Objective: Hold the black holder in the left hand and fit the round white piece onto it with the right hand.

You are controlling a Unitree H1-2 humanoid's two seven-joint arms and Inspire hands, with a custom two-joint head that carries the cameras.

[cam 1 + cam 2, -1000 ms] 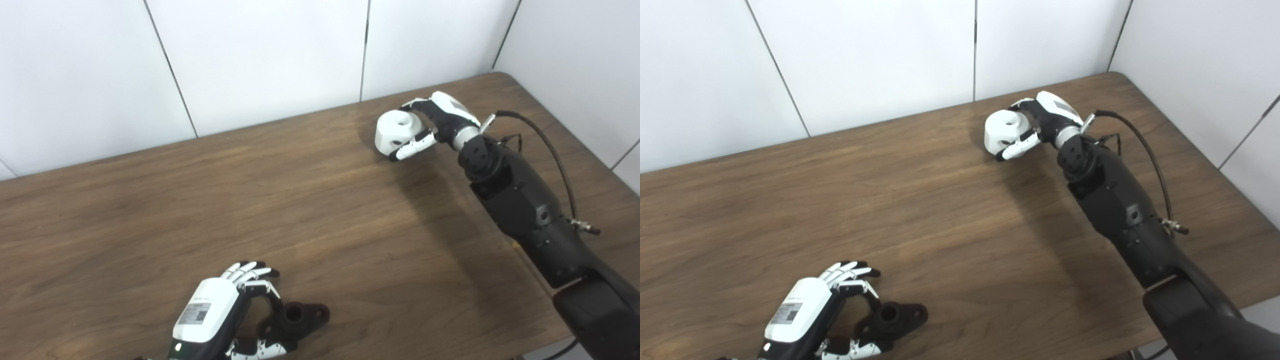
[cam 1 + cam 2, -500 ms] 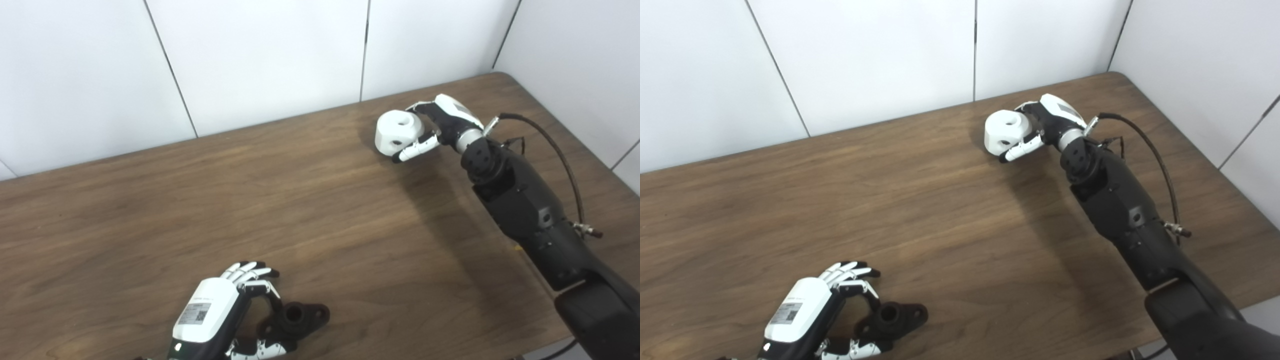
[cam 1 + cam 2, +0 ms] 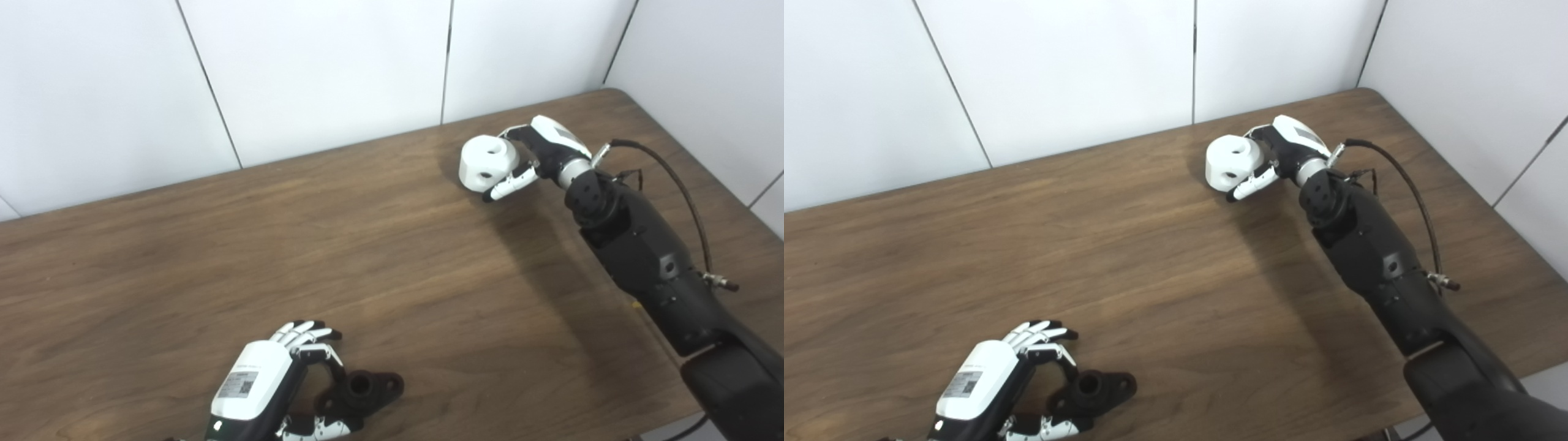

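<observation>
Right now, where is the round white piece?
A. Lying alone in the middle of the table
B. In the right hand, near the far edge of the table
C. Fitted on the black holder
B: the right hand wraps the white piece far from the holder.

Dark wood-grain worktop (image 3: 380, 245) with rounded far corner; white panelled walls (image 3: 324, 67) with dark vertical seams directly behind and beside it.
</observation>
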